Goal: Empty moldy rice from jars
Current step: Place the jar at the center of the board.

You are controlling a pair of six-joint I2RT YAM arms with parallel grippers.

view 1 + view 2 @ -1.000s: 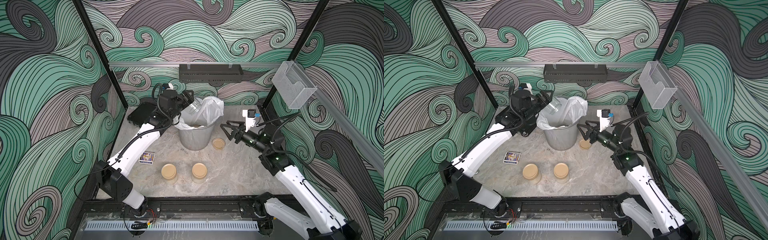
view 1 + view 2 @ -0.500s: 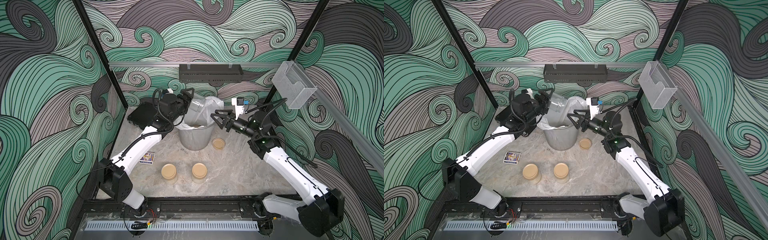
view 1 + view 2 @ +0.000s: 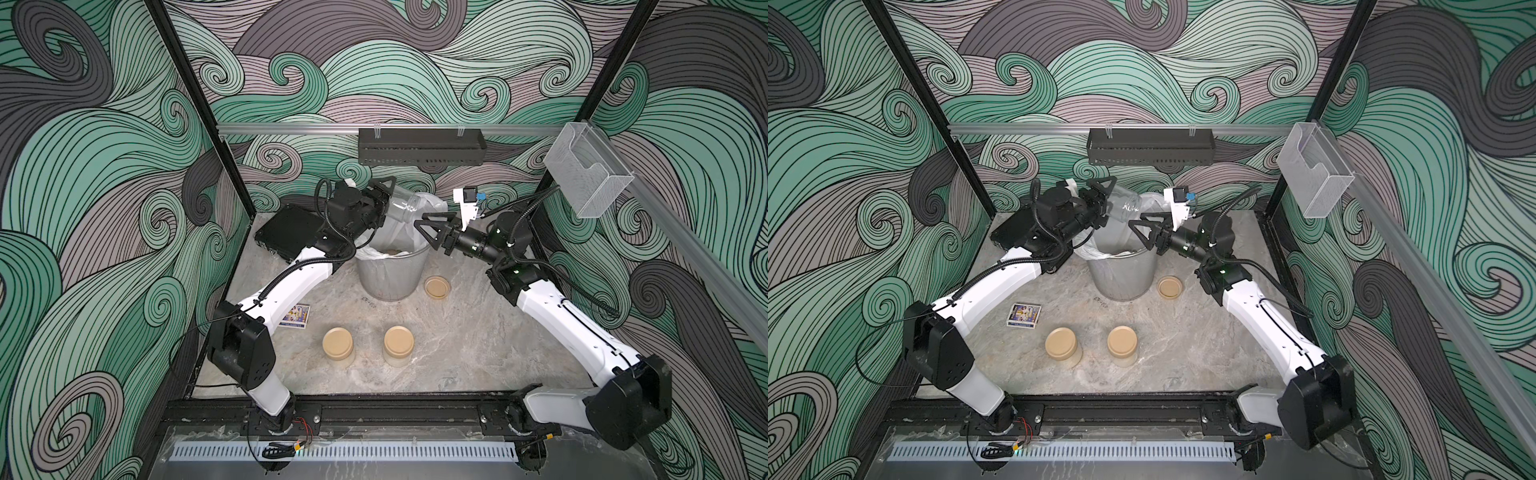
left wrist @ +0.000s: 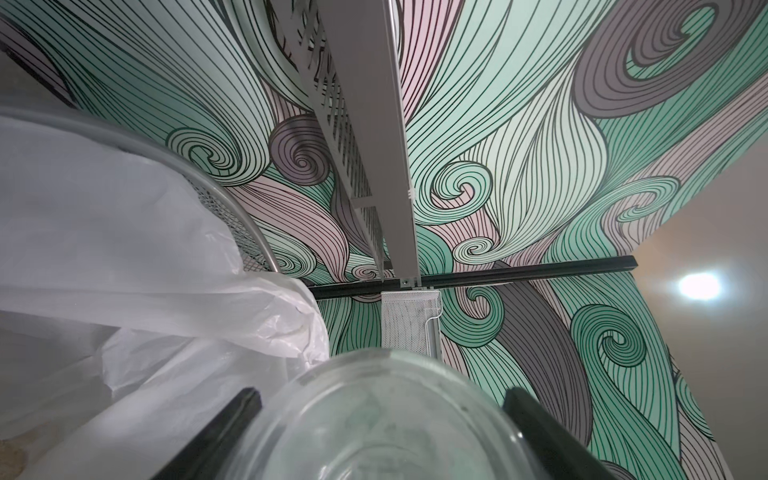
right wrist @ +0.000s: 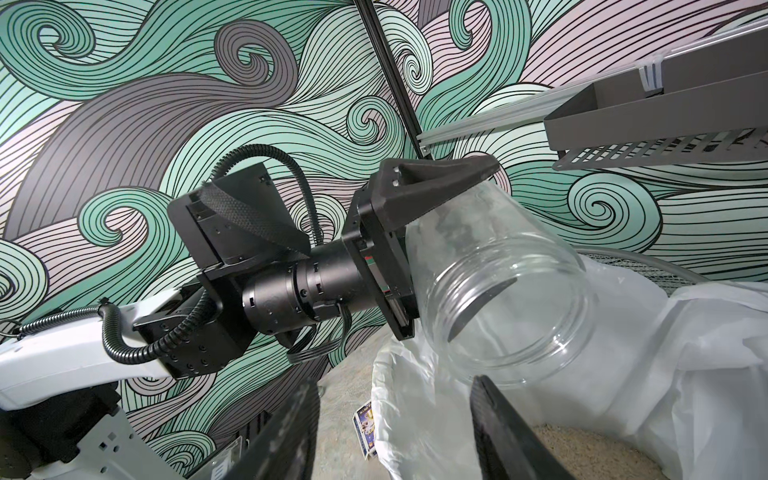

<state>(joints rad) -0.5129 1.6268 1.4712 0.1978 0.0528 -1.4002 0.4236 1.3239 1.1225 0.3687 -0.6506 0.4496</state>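
My left gripper (image 3: 388,203) (image 3: 1106,199) is shut on a clear, lidless jar (image 3: 405,208) (image 3: 1125,203) held tilted above the bin, its mouth towards the right arm. In the right wrist view the jar (image 5: 507,299) looks empty apart from dusty residue. In the left wrist view its base (image 4: 386,419) fills the space between my fingers (image 4: 232,415). My right gripper (image 3: 419,220) (image 5: 395,380) is open just short of the jar's mouth, holding nothing. Moldy rice (image 5: 590,453) (image 3: 395,251) lies in the bin. Two lidded jars (image 3: 338,347) (image 3: 398,345) stand at the front.
The silver mesh bin (image 3: 392,276) (image 3: 1121,278) with a white liner stands at the back centre. A loose tan lid (image 3: 436,286) lies to its right. A small printed card (image 3: 297,316) lies left of the front jars. A black box (image 3: 286,232) sits back left.
My right arm has swung up from beside the bin to over it, close to the jar's mouth, and its jaws have narrowed a little. The left gripper still holds the jar above the bin.
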